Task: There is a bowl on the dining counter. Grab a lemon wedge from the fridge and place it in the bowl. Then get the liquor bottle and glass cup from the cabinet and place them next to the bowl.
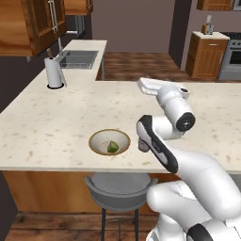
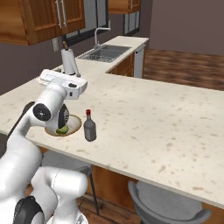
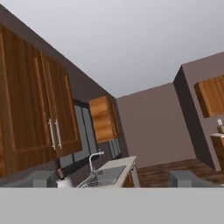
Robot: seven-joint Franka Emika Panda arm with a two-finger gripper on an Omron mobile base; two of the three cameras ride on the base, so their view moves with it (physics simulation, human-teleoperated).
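White bowl (image 1: 109, 141), one bottle (image 2: 89, 126)

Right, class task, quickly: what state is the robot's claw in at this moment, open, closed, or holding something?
Claw: open, holding nothing; its two fingertips stand wide apart in the hand view, nothing between them.

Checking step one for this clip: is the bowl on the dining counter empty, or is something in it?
Not empty. The bowl on the dining counter holds a small green-yellow lemon wedge, lying inside its rim in both base views.
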